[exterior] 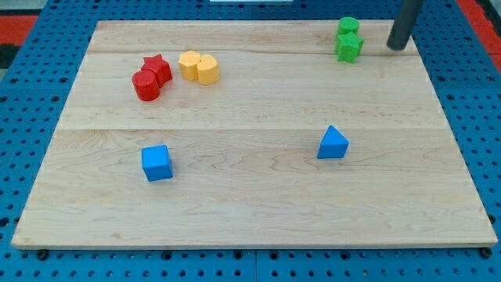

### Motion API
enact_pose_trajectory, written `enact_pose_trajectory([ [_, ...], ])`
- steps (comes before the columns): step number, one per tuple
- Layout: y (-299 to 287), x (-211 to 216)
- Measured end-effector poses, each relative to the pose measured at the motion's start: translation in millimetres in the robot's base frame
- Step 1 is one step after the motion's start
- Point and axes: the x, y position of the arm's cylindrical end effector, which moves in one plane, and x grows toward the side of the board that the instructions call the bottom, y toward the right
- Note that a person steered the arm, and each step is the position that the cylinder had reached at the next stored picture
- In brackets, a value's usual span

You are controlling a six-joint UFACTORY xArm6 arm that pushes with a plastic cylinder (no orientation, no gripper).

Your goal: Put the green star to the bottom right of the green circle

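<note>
1. On my screen the wooden counter (258,211) lies on a blue pegboard (485,117). The broad stretch from its centre down to the 6 o'clock edge holds only two blocks: a blue cube (157,163) at about 8 o'clock and a blue triangular block (333,143) at about 4 o'clock, well apart.

2. The two green blocks sit near the 1 o'clock corner. The green circle (348,26) sits just inside the top edge, and the green star (349,47) touches it on the side toward 6 o'clock, directly below it. Bare wood runs from the star toward 3 o'clock as far as the counter's right edge, and toward 6 o'clock down to the blue triangular block.

3. At 11 o'clock, a red star (157,67) and a red cylinder (145,84) touch one another. Just beside them toward 3 o'clock, two yellow blocks (199,66) press together; I cannot make out their shapes.

4. This rig has no hand, so there is nothing to report as open, closed or gripping. My tip (398,46) stands near the top right corner, at the green star's 3 o'clock, near it but clear of it, touching no block.

5. No brand, label or lettering is legible anywhere.
</note>
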Motion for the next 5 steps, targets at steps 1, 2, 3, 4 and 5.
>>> enact_pose_trajectory([
  [1,-8.8,-42.5],
  [2,-73.0,-29.4],
  [3,-130.9,-6.5],
  [4,-96.1,-2.1],
  [5,-37.4,-12.5],
])
